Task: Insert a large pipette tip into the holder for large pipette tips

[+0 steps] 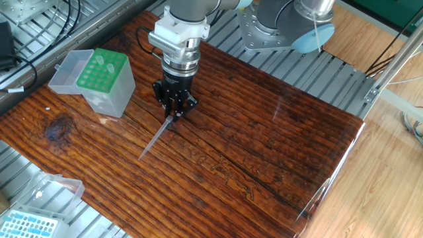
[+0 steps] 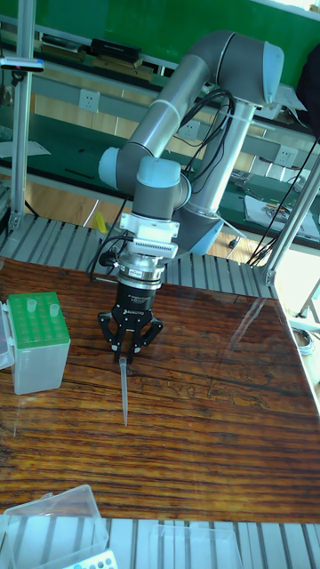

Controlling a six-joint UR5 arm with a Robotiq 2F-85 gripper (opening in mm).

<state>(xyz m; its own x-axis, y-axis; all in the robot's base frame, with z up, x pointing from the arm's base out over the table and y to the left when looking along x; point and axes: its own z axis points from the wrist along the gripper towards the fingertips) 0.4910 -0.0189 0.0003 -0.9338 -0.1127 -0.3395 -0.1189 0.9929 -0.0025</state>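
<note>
Large pipette tip [image 1: 156, 137] not yet pinched, jaws partly open around wide end.

Worktop [image 1: 264, 145] dark reddish-brown wood grain; holder [image 1: 104, 80] clear with green rack; tip [image 1: 154, 142] translucent grey-white; end effector [image 1: 173, 114] black.

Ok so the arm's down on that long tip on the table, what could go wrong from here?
The gripper meets the large pipette tip only at its wide end, so the long shaft could swing or slip when lifted. The green holder already carries a few tips, so the new one might knock them. The holes are small, so a tilted tip may miss.
</note>
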